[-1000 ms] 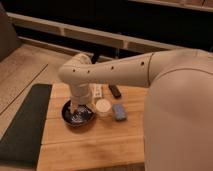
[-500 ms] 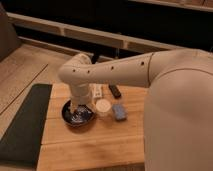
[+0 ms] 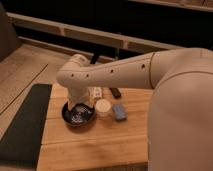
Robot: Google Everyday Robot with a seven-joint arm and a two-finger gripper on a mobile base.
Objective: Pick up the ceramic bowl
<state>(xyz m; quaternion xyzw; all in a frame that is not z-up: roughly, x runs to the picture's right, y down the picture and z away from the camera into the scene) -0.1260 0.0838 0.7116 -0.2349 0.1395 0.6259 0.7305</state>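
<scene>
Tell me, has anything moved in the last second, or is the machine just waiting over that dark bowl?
The arm has shifted slightly and the gripper has turned a little. The tool is still low over the ceramic bowl. The bowl, the white cup and the blue block lie where they were on the wooden table.

**Dark bowl, pale cup, blue block on honey-coloured wood**

The ceramic bowl [image 3: 77,114], left of centre, is glossy black with pale rings inside. Right of it are a white cup [image 3: 103,107] and a blue block [image 3: 119,112]. The table [image 3: 100,147] is warm striped wood, and a black mat [image 3: 25,125] lies at lower left. The arm [image 3: 120,74] is cream. The gripper [image 3: 81,103], in shadow, is over the bowl.
</scene>
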